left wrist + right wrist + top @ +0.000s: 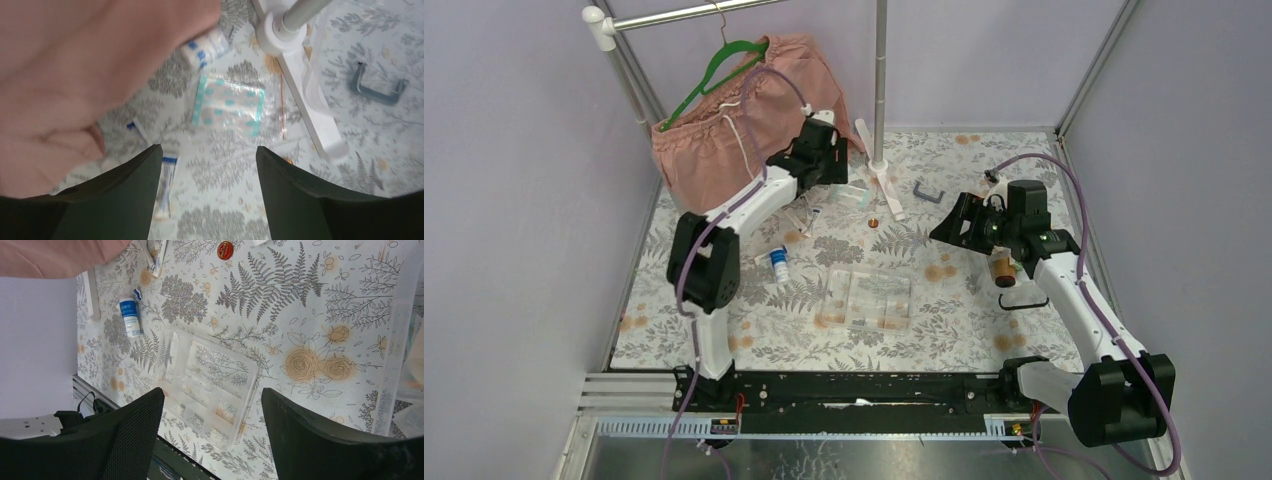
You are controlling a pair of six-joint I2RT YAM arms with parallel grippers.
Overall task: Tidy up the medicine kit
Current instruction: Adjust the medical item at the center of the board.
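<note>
Two arm bases sit on a black rail [864,388] at the table's near edge. Just beyond it, between the arms, lies one clear compartment tray [865,298] of the medicine kit, flat and open-topped. The kit's loose pieces are scattered around it.

There are two bottles. A white bottle [779,264] with a blue label lies on its side left of the tray, and a brown bottle [1001,268] lies to the right beside the right arm. There are also two U-shaped handles. The black handle [1022,302] is near the brown bottle, and the grey handle [932,191] lies farther back.

The right gripper [212,395] hovers to the right of the tray with its fingers spread wide and nothing between them. One small red cap [873,223] lies behind the tray.

Farther back, the left gripper [207,152] hangs with its fingers apart and empty. Below it lie one plaster sachet [229,106], one narrow sachet [165,187] and one bandage roll [206,46].

The white rack foot [886,185] stands near these. One pair of pink shorts [744,110] hangs on a green hanger [720,68], close against the left wrist.

A cloth [944,300] printed with ferns and flowers covers the table. Pale lilac walls and metal posts enclose it.
</note>
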